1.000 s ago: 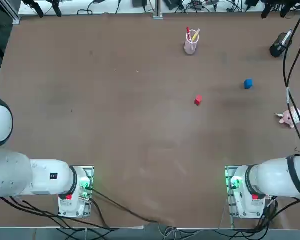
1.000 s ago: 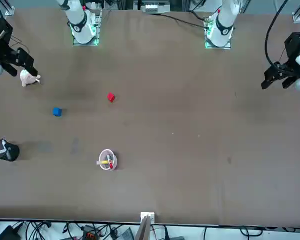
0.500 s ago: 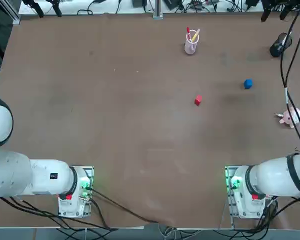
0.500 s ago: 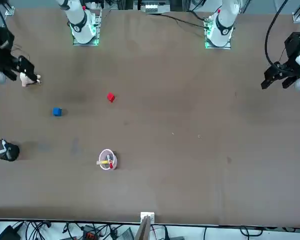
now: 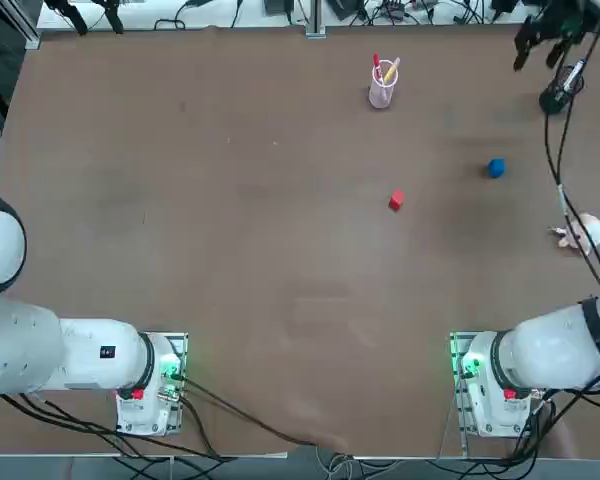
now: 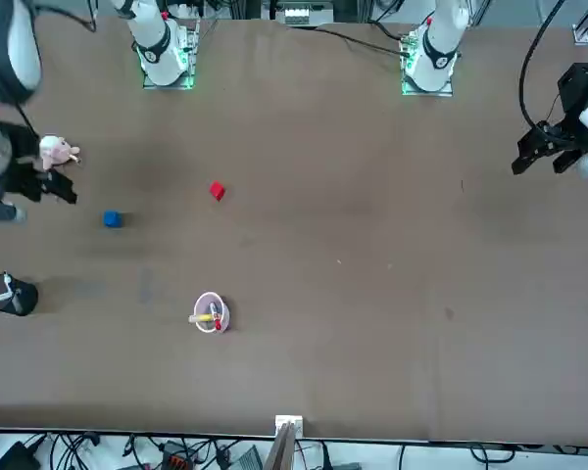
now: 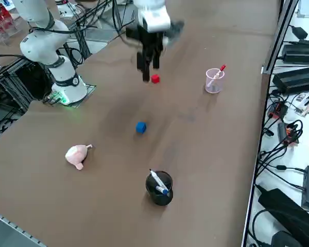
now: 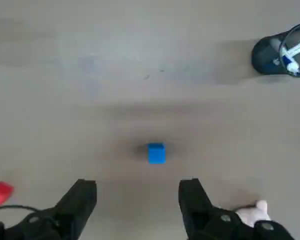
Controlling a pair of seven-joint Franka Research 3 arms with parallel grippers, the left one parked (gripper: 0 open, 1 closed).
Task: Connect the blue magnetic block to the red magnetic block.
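A brown table (image 5: 230, 250) holds the blue magnetic block (image 5: 496, 168) well apart from the red magnetic block (image 5: 396, 201). The right gripper (image 8: 138, 192) hangs above the blue block, fingers spread and empty. Nearby stand a pink cup (image 5: 382, 88), a black pen holder (image 7: 159, 187) and a pink toy (image 7: 77, 155).

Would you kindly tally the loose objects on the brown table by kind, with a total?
Small magnetic cubes: 2, one blue, one red
Cups holding pens: 2, one clear pink, one black
Pink plush toys: 1
Total: 5
The right claw hangs open above the blue cube.
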